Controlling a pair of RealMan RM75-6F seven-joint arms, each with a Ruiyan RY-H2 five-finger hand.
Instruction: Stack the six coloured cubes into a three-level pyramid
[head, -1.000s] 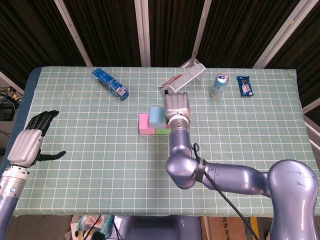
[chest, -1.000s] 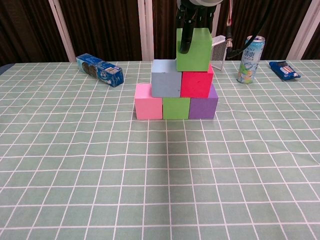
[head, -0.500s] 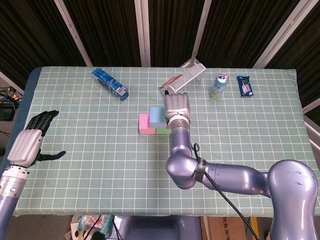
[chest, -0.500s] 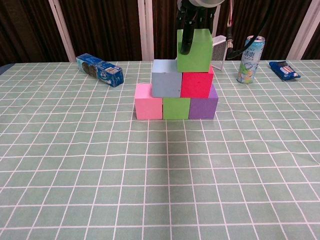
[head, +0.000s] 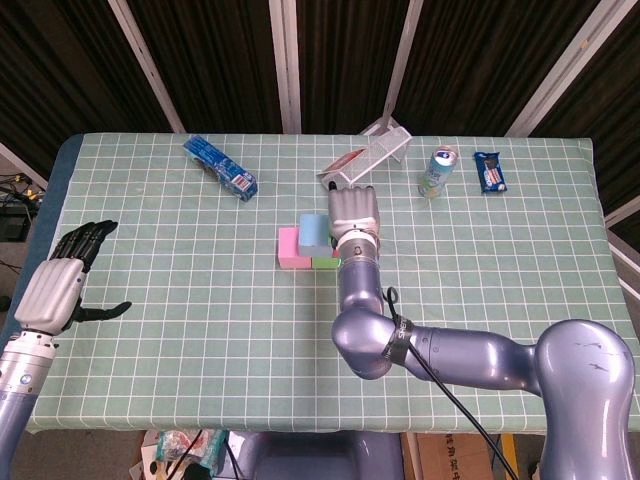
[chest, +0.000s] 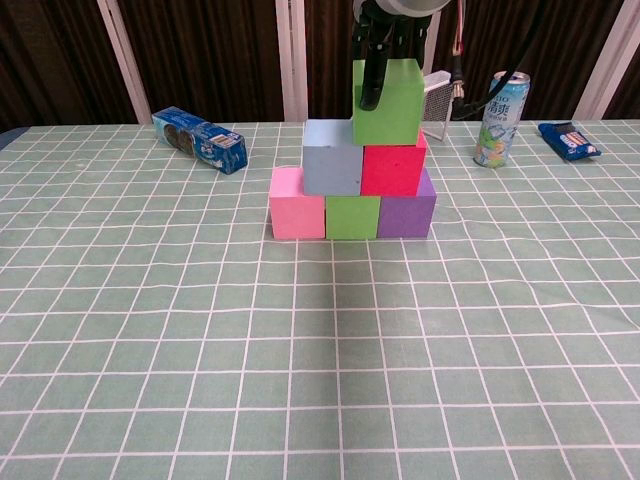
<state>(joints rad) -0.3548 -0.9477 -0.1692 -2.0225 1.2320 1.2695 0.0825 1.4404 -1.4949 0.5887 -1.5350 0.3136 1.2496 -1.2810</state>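
In the chest view a pink cube (chest: 297, 216), a green cube (chest: 352, 216) and a purple cube (chest: 405, 215) form the bottom row. A grey-blue cube (chest: 332, 157) and a red cube (chest: 392, 168) lie on them. My right hand (chest: 395, 20) grips a larger green cube (chest: 388, 100) from above, its dark fingers (chest: 372, 80) on the front face. That cube rests mostly over the red one. In the head view my right hand (head: 354, 212) hides most of the stack. My left hand (head: 62, 275) hovers open at the table's left edge.
A blue biscuit box (chest: 200, 139) lies at the back left. A white wire rack (chest: 436, 100), a drink can (chest: 500, 118) and a blue snack packet (chest: 568, 140) stand at the back right, only the rack close behind the stack.
The top green cube in my right hand has sunk very slightly onto the second row. My left hand has not moved.
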